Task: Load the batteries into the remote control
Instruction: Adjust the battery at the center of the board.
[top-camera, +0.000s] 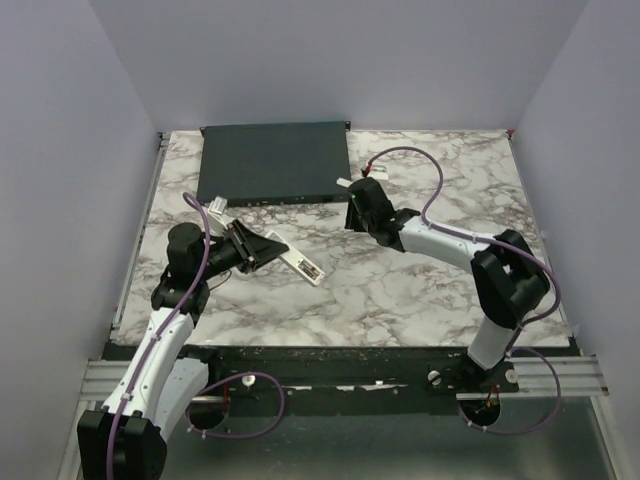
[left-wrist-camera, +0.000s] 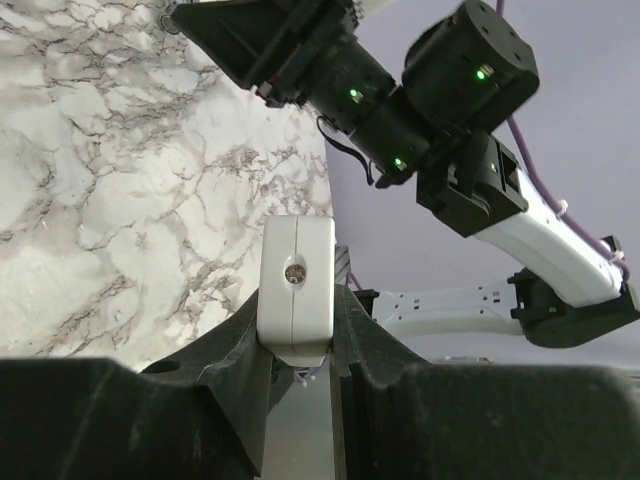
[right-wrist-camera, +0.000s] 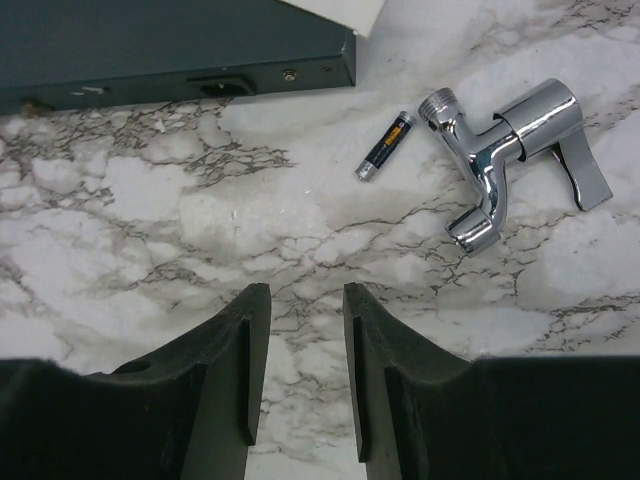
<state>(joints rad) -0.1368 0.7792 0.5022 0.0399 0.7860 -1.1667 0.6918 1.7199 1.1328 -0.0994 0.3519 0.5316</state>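
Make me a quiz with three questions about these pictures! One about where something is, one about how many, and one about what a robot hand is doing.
1. Where is the battery?
A) on the table beside the shiny tap
B) on the floor
C) in a cup

2. How many batteries show in the right wrist view?
A) three
B) one
C) five

3. What are the left fingers doing?
A) hanging empty
B) pinching a pencil
C) gripping the white remote

Answers: 1 A, it lies on the marble next to the tap. 2 B, only one is in sight. 3 C, the remote's end sits clamped between them.
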